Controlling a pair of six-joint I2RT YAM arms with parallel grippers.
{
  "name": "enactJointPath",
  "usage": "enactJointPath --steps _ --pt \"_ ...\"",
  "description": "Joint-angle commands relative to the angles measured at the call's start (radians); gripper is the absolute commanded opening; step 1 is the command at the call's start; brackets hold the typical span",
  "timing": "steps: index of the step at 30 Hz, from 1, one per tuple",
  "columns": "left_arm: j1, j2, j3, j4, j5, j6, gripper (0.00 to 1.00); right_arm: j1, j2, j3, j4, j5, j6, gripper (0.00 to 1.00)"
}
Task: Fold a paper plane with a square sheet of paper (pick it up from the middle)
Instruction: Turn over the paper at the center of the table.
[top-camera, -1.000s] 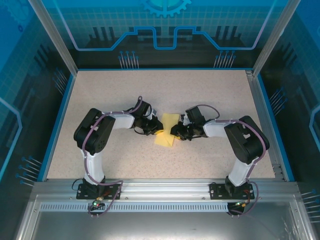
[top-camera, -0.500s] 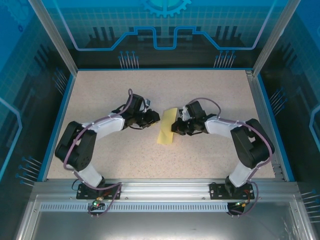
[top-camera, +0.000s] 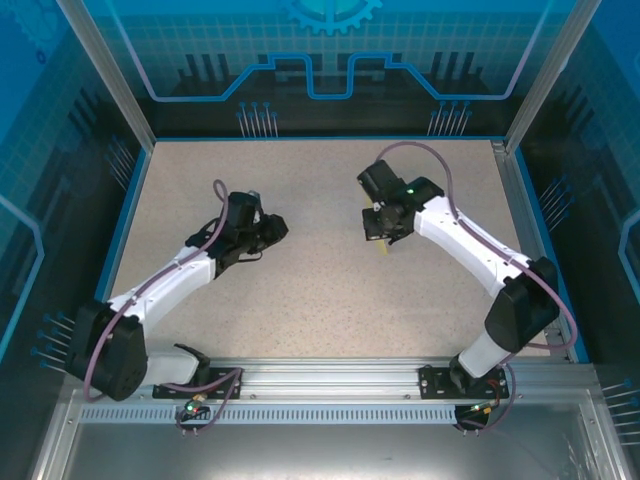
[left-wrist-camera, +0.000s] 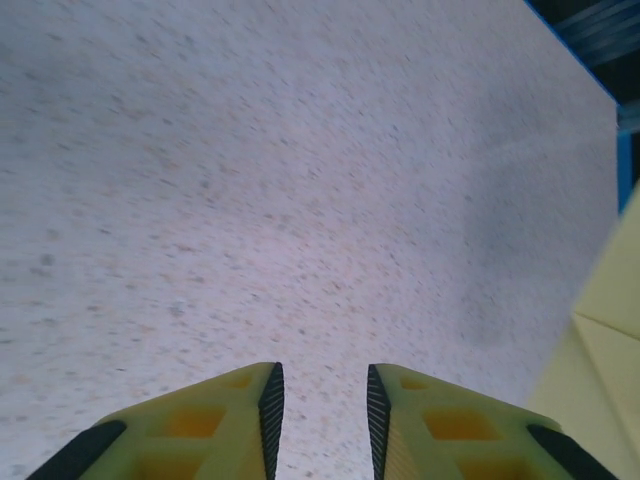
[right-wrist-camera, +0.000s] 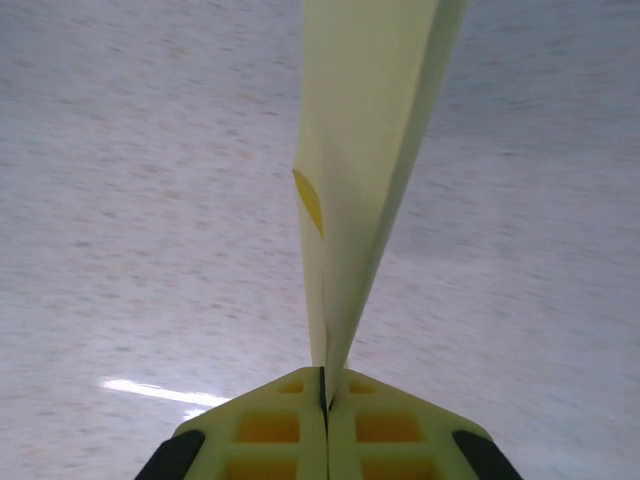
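The sheet of paper (right-wrist-camera: 360, 150) is pale yellow and folded into a narrow, layered strip. My right gripper (right-wrist-camera: 325, 390) is shut on its lower end, and the strip rises away from the jaws above the table. From above, the right gripper (top-camera: 385, 236) hangs right of centre with a small tip of paper (top-camera: 386, 248) showing under it. My left gripper (top-camera: 276, 228) is left of centre, pointing toward the right arm. In the left wrist view its jaws (left-wrist-camera: 320, 400) stand open with only table between them, and a pale-yellow creased paper edge (left-wrist-camera: 600, 340) shows at the far right.
The speckled beige table (top-camera: 320, 300) has a blue rim and aluminium posts around it, with a metal rail along the near edge (top-camera: 320, 378). Both arm bases sit on that rail. Blue panel walls close the back and sides.
The right gripper closed on the folded paper and lifted it off the table toward the back right. The left gripper let go, opened, and drew away to the left.
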Motion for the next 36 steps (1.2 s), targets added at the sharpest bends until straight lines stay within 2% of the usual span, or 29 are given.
enactJointPath --steps 1,4,9,13,17,19,21,23,25,27,29,31,34,36 --pt "0.013 -0.062 -0.04 -0.072 -0.172 -0.037 0.32 0.06 0.098 0.058 -0.254 0.243 0.012 0.05" --pt "0.018 -0.104 -0.061 -0.109 -0.236 -0.065 0.32 0.117 0.199 0.109 -0.255 0.23 0.041 0.05" --pt "0.022 -0.166 -0.091 -0.147 -0.296 -0.082 0.32 0.205 0.44 0.268 -0.282 0.133 0.056 0.06" --pt "0.029 -0.198 -0.11 -0.162 -0.314 -0.085 0.34 0.25 0.57 0.376 -0.215 -0.048 0.048 0.16" --pt "0.038 -0.2 -0.115 -0.157 -0.286 -0.071 0.35 0.236 0.511 0.298 0.011 -0.33 0.055 0.27" --pt "0.039 -0.192 -0.109 -0.152 -0.259 -0.053 0.36 0.216 0.414 0.196 0.119 -0.376 0.077 0.36" --pt "0.039 -0.176 -0.106 -0.123 -0.204 -0.025 0.39 0.174 0.307 0.054 0.253 -0.435 0.093 0.42" --pt "0.039 -0.131 -0.092 -0.096 -0.138 -0.006 0.41 0.106 0.208 -0.113 0.408 -0.554 0.127 0.47" --pt "0.039 -0.072 -0.069 -0.046 -0.03 0.023 0.41 0.046 0.149 -0.256 0.565 -0.689 0.167 0.41" --pt "0.037 0.001 -0.038 0.001 0.097 0.03 0.39 0.009 0.117 -0.365 0.697 -0.772 0.198 0.35" --pt "0.036 0.091 -0.01 0.078 0.246 0.028 0.37 -0.006 0.113 -0.41 0.746 -0.813 0.197 0.26" --pt "0.029 0.176 0.029 0.123 0.362 0.027 0.36 -0.008 0.121 -0.436 0.774 -0.819 0.196 0.23" --pt "0.009 0.302 0.104 0.127 0.447 0.028 0.33 -0.006 0.162 -0.456 0.811 -0.843 0.216 0.16" --pt "-0.002 0.376 0.147 0.118 0.468 0.023 0.32 0.0 0.176 -0.487 0.856 -0.845 0.238 0.15"
